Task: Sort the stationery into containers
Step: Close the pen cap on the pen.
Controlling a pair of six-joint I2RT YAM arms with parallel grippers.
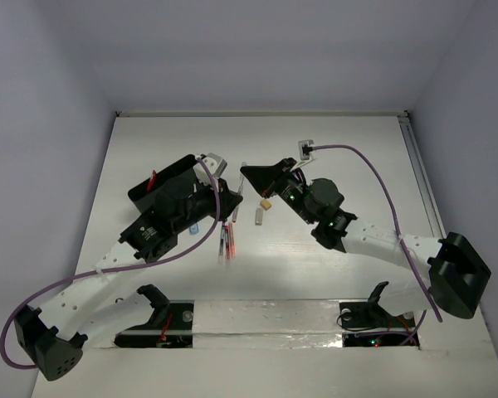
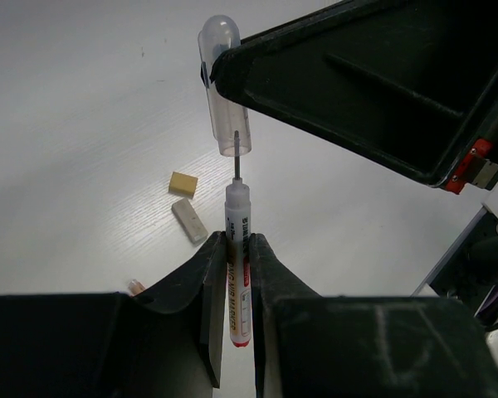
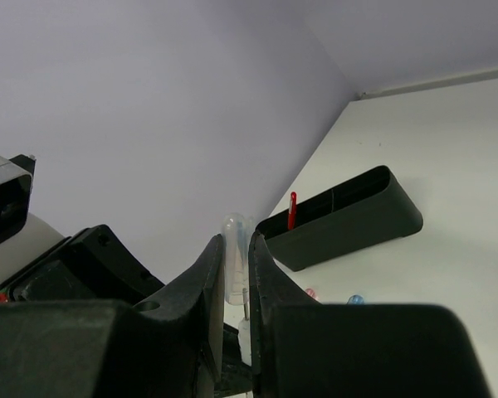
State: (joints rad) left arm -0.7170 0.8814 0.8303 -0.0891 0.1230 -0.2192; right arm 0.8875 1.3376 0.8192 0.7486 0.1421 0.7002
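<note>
Left hand (image 2: 236,242) clamps the pen (image 2: 238,217), right hand (image 3: 236,247) pinches the cap (image 2: 224,91) just ahead; probably capping, so keep tip (image 2: 236,162) centred, push straight.

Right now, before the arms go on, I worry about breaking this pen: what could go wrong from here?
The pen has its thin tip just inside the mouth of the clear cap; a sideways drift could bend it against the rim. The right fingers pinch the cap only near its closed end, so a push may tilt it or pop it loose.
</note>
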